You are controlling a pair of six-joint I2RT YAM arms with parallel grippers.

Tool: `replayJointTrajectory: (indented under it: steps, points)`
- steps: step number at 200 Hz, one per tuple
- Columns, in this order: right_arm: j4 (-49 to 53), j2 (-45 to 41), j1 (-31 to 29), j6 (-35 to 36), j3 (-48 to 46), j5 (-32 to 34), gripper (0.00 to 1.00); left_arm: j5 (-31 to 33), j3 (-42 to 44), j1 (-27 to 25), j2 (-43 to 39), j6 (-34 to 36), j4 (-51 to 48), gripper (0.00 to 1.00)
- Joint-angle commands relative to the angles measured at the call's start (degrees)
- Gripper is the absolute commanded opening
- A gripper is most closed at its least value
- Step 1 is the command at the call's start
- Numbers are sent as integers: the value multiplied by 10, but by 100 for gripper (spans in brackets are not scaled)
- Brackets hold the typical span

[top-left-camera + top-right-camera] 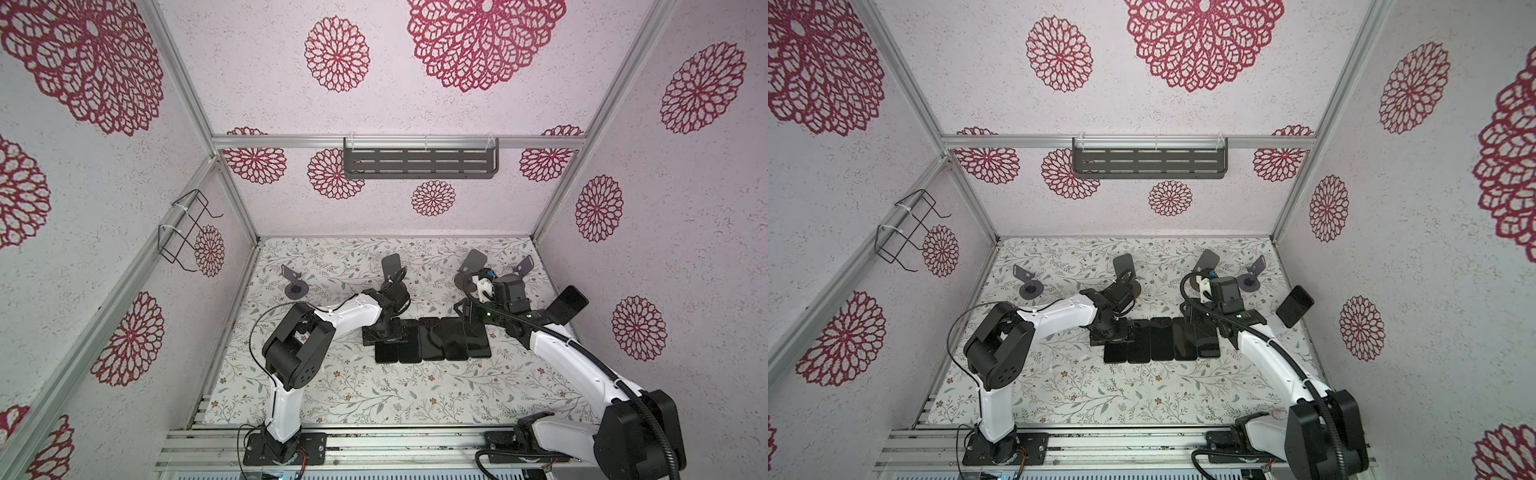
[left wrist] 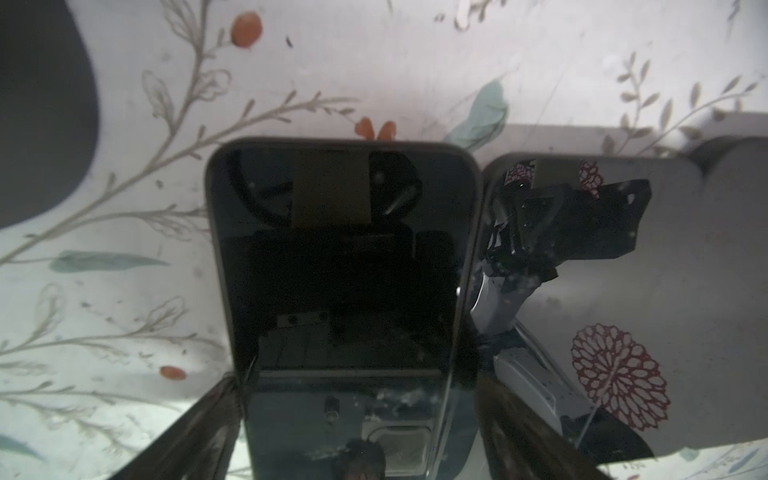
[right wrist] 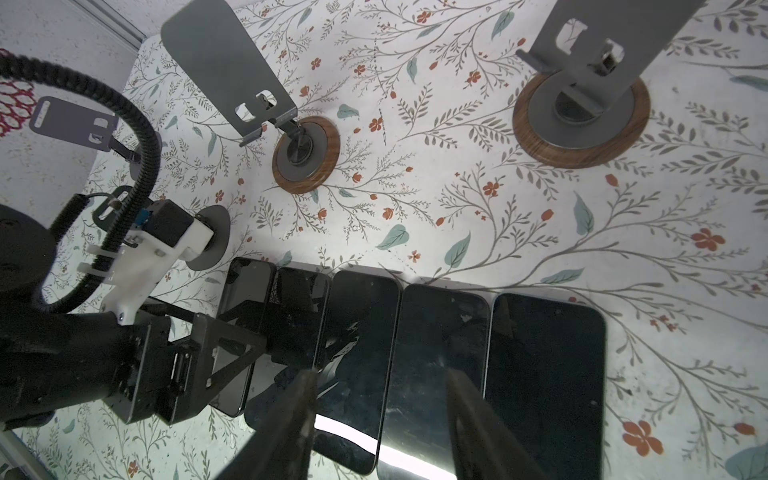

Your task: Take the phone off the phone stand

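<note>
One black phone [image 1: 567, 309] still leans tilted at the table's far right, seen in both top views [image 1: 1295, 306]; its phone stand is hidden behind it. Several black phones [image 1: 432, 338] lie flat, side by side, mid-table. My left gripper [image 2: 361, 386] is open and points down over the leftmost flat phone [image 2: 340, 257], one finger [image 2: 208, 428] on either side of it, with a gap on one side. My right gripper [image 3: 382, 382] hangs open above the row's other end [image 1: 469, 320], holding nothing. Both grippers are well away from the tilted phone.
Empty stands sit along the back: a purple one [image 1: 293, 278] at the left, two dark ones with wooden bases [image 3: 305, 160] [image 3: 582, 108], and a purple one [image 1: 521, 266] behind the right wrist. Cage walls close the table on three sides.
</note>
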State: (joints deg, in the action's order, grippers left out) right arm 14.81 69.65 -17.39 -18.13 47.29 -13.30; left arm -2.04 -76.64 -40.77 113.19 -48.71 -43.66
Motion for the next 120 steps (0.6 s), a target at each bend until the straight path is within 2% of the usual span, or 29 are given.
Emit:
replayJointTrajectory:
  steps: [1, 120]
  points:
    - [-6, -8, 3, -6, 6, 2, 54, -6, 2, 6, 22, -2, 5, 93]
    - [6, -11, 3, 2, 17, 12, 53, -5, 11, 6, -1, -2, 11, 93]
